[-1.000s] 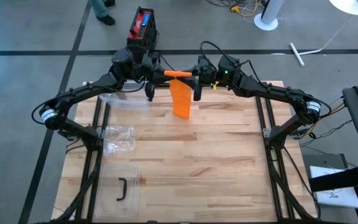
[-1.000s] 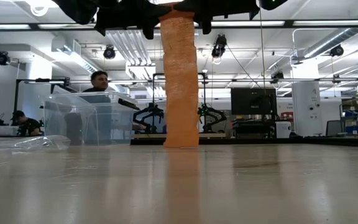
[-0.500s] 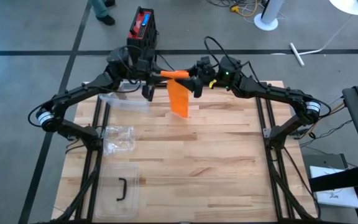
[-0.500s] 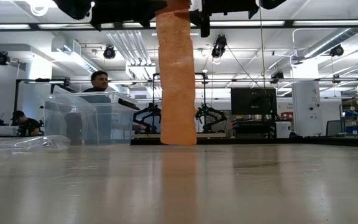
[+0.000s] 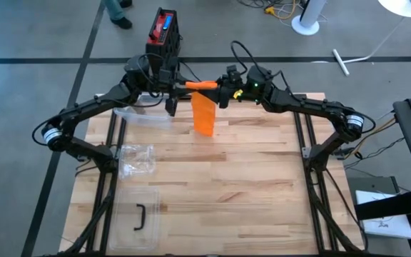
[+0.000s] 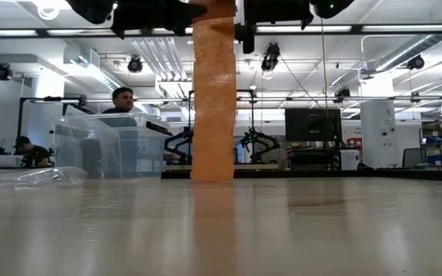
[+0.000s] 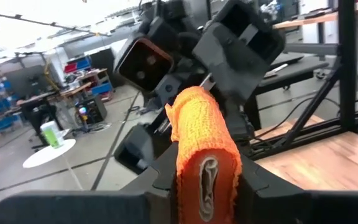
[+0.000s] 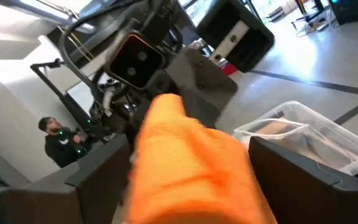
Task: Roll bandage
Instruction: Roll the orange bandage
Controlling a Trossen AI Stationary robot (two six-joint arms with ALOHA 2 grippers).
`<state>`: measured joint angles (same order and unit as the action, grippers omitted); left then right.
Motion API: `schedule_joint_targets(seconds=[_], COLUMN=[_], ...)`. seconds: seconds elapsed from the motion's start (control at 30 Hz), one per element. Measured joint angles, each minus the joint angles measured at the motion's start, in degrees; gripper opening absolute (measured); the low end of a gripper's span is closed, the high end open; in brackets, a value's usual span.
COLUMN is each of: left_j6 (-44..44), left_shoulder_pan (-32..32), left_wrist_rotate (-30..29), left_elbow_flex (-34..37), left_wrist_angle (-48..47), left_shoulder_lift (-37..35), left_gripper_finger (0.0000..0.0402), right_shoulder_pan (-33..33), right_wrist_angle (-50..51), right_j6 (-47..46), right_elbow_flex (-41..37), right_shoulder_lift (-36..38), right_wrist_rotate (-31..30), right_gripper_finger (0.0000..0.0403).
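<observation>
Orange bandage (image 5: 204, 114): partly rolled; the rolled end is held level high over the far middle of the tabletop (image 5: 248, 185), and a loose strip hangs straight down from it, its lower end reaching the wood in the low view (image 6: 212, 100).
Left claw (image 5: 179, 86): at the roll's left end, fingers pressed against both sides of the roll, gripping it; the left wrist view shows the roll (image 7: 205, 155) end-on between them.
Right claw (image 5: 218, 91): at the roll's right end, facing the left claw, fingers spread wide to either side of the orange cloth (image 8: 191, 168) and not pinching it.
Clear plastic bag (image 5: 137, 159): crumpled, lying near the tabletop's left edge, well apart from the bandage.
Clear plastic tray (image 5: 138, 214): near the front left corner, a dark handle on it.
People: two in the room beyond, seen in the low view.
</observation>
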<state>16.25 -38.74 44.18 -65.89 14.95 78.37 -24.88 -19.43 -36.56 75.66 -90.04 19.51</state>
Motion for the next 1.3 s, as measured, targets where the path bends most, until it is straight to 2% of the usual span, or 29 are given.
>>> schedule_joint_targets(seconds=[0.13,0.27,0.43,0.57,0.67,0.77,0.93,1.03,1.3], left_j6=[0.02,0.06,-0.22,-0.84,-0.37,-0.16,5.14,5.47,7.99], left_shoulder_pan=[0.00,0.00,0.09,0.07,-0.10,-0.91,-0.91,-0.84,-0.78], left_wrist_rotate=[-1.84,-2.29,-4.58,-5.44,-6.12,-6.81,-6.17,-6.68,-6.38], left_elbow_flex=[-0.01,0.00,-0.02,0.00,0.00,0.04,1.33,3.11,5.03], left_wrist_angle=[-0.09,-1.00,-1.01,-1.14,-1.41,-3.43,-12.86,-13.95,-13.87], left_shoulder_lift=[-0.02,-0.02,-0.06,-0.29,-1.24,-3.64,-6.66,-6.84,-8.47], left_gripper_finger=[0.0067,0.0063,0.0081,0.0112,0.0140,0.0170,0.0213,0.0233,0.0253], right_shoulder_pan=[0.02,0.01,-0.04,-0.13,-0.70,-1.05,0.04,0.28,0.05], right_wrist_angle=[-0.84,-0.89,-0.58,-0.46,-0.88,-0.59,-0.03,-0.27,1.43], right_j6=[-1.00,-1.92,-2.48,-1.67,-2.92,-2.99,6.24,9.87,17.54], right_elbow_flex=[0.00,0.00,0.00,0.00,0.00,0.00,-0.04,-0.04,-0.02], right_shoulder_lift=[0.00,-0.02,-0.04,-0.04,-0.04,-0.04,-0.10,-0.17,-0.07], right_wrist_rotate=[-0.02,-0.05,-0.58,-0.77,-1.31,-0.25,3.38,3.50,3.14], right_gripper_finger=[0.0298,0.0255,0.0164,0.0085,0.0044,0.0042,0.0066,0.0074,0.0048])
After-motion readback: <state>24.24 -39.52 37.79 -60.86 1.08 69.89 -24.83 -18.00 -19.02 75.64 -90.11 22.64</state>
